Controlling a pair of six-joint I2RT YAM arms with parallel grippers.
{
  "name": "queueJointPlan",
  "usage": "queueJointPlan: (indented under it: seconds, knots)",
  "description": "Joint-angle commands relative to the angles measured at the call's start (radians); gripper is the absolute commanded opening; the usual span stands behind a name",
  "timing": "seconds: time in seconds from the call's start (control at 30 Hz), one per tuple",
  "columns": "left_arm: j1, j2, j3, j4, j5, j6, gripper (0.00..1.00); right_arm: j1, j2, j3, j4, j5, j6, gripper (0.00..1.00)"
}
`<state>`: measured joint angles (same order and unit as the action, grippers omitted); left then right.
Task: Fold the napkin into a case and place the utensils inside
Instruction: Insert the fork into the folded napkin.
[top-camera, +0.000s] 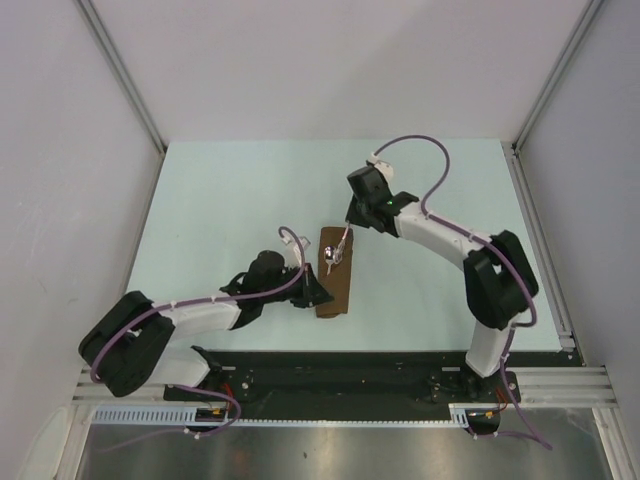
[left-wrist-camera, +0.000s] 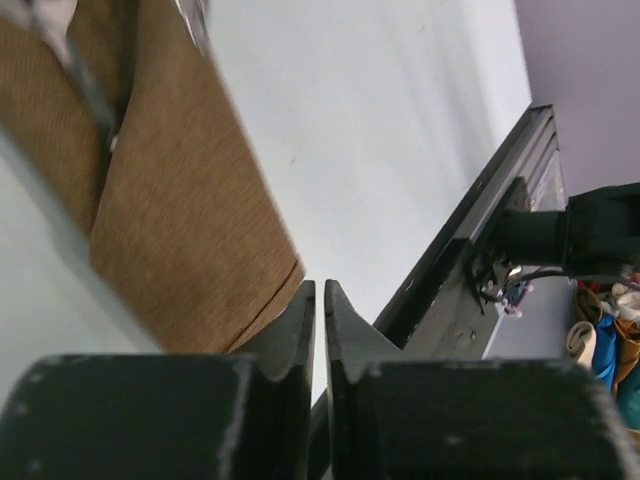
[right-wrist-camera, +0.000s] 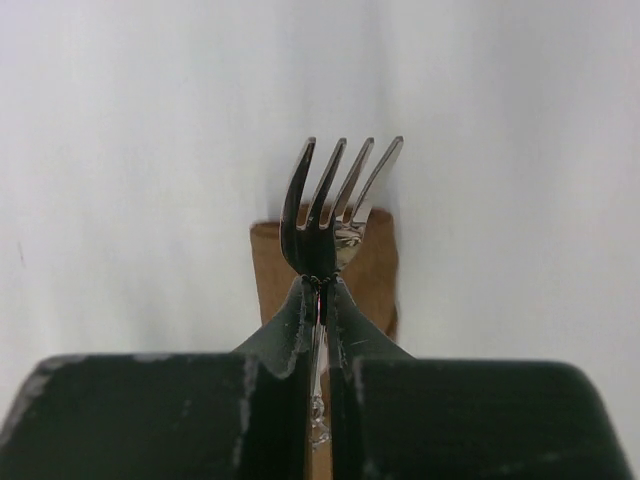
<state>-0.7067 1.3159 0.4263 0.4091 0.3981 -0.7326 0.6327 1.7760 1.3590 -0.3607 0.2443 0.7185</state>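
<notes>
STEP: inserting utensils | napkin (top-camera: 333, 285) lies as a folded strip at table (top-camera: 220, 200) centre | right gripper (right-wrist-camera: 320, 285) clamps fork (right-wrist-camera: 335, 190) neck over far end | left gripper (left-wrist-camera: 320, 290) nearly closed, empty, beside near end | NEXT: likely slide fork into fold

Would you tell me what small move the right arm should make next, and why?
Probably ease the right gripper down toward the napkin: it is shut on the fork at the neck, tines pointing away, over the folded cloth and not yet tucked inside.
</notes>
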Motion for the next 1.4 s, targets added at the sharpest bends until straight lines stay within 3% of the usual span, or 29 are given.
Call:
queueJointPlan:
  seconds: [0.0,0.17,0.37,0.77,1.37]
  knots:
    - [0.003,0.025,-0.055,0.054,-0.008,0.009,0.03,0.005,0.13,0.153,-0.006,0.049,-0.097,0.0]
    - [0.004,0.059,-0.064,0.079,-0.01,0.016,0.0,0.009,0.235,0.253,-0.029,0.07,-0.168,0.0]
    - [0.006,0.108,-0.073,0.115,-0.008,0.015,0.0,0.033,0.252,0.285,-0.066,0.089,-0.223,0.0]
    - [0.007,0.148,-0.07,0.148,-0.001,0.006,0.0,0.076,0.218,0.253,-0.187,0.086,-0.159,0.0]
    - [0.007,0.169,-0.073,0.177,0.01,-0.007,0.0,0.114,0.174,0.147,-0.227,-0.002,-0.082,0.0]
